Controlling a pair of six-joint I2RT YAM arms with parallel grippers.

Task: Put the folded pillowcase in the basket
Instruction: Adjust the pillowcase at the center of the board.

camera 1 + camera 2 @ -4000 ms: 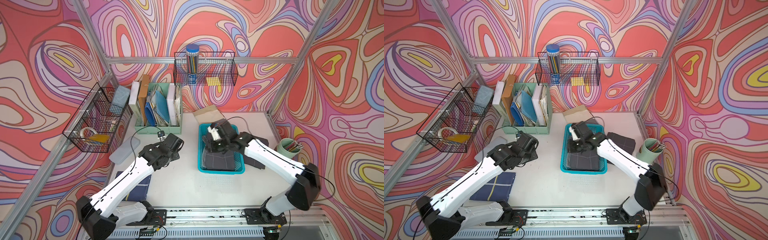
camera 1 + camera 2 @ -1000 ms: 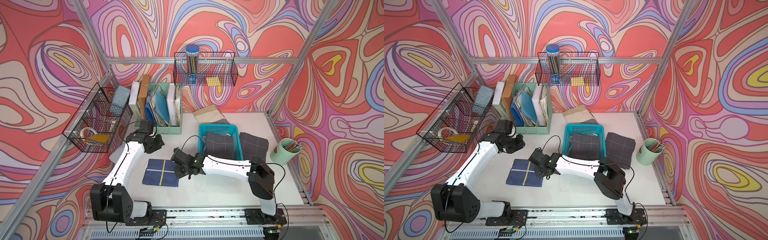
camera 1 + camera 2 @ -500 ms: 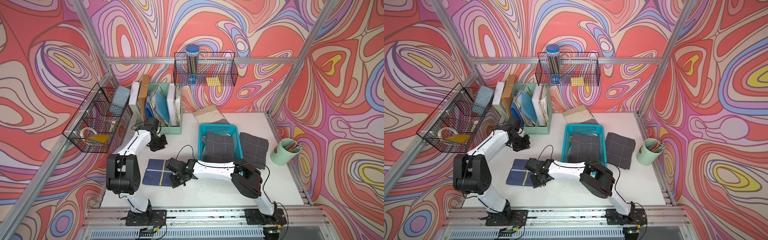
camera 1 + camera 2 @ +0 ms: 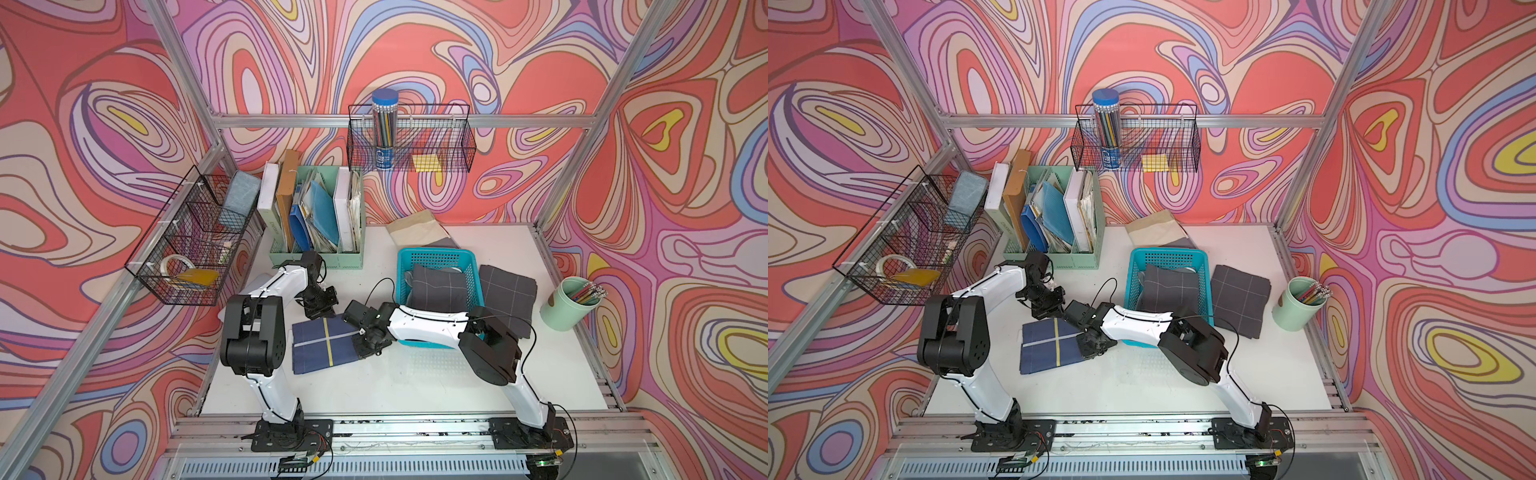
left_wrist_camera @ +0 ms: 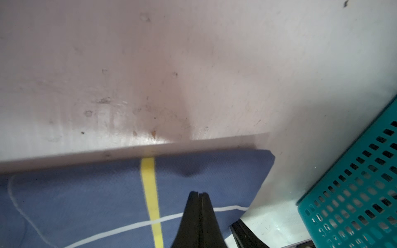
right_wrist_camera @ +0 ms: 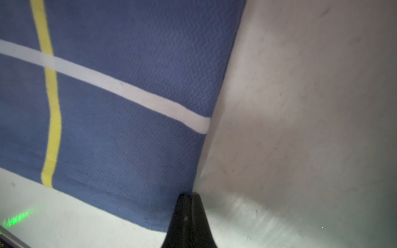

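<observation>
A blue folded pillowcase (image 4: pixel 322 343) with a yellow and a white stripe lies flat on the white table, left of the turquoise basket (image 4: pixel 403 266). A grey folded pillowcase (image 4: pixel 440 286) lies inside the basket. My left gripper (image 4: pixel 321 313) is shut and hangs over the blue cloth's far edge; the left wrist view shows its tips (image 5: pixel 198 194) above the cloth (image 5: pixel 86 199), with the basket (image 5: pixel 354 193) to one side. My right gripper (image 4: pixel 368 345) is shut at the cloth's basket-side edge; the right wrist view puts its tips (image 6: pixel 188 195) at a corner of the cloth (image 6: pixel 129 128), with no fabric between the fingers.
A second grey folded cloth (image 4: pixel 507 295) lies right of the basket, with a mint cup of pencils (image 4: pixel 567 303) beyond it. A mint file organiser (image 4: pixel 318 257) stands at the back left, a tan envelope (image 4: pixel 415 228) behind the basket. Black wire baskets (image 4: pixel 191 245) hang on the walls.
My left gripper came down to the blue pillowcase's far edge. My right gripper came down from over the basket to the cloth's basket-side edge. The cloth itself moved back and to the right, nearer the basket.
</observation>
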